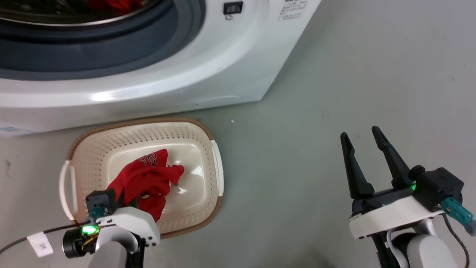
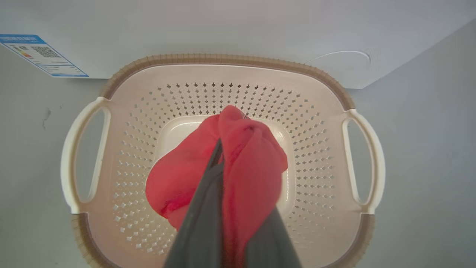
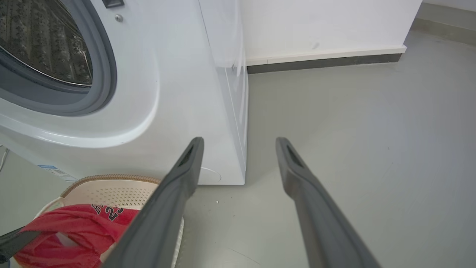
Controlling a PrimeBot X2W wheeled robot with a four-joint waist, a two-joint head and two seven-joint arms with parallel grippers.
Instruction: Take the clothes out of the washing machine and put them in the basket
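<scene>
Closest in the left wrist view, the left gripper (image 2: 220, 149) points down into the basket (image 2: 223, 58), whose brown rim rings it on all sides. The basket's far edge lies just beside the washing machine (image 1: 223, 67) front, under the grey door seal (image 1: 111, 56), so there is little room on that side. To the right, bare grey floor (image 1: 334, 74) runs open as far as the wall's dark skirting (image 3: 323, 61).

That gripper's fingers are pressed together, pinching a red garment (image 2: 253, 167) that bunches around both of them. The right gripper (image 1: 360, 133) hovers over the open floor, well apart from the basket, its fingers spread wide and touching nothing.

Crumpled and folded, the garment hangs inside the basket walls, toward the near left; whether it rests on the bottom I cannot tell. Black and white lettering shows on its far end. More red fabric (image 1: 115, 4) lies in the steel drum (image 3: 44, 41). A blue-edged sticker (image 2: 41, 56) sits low on the machine's left front.
</scene>
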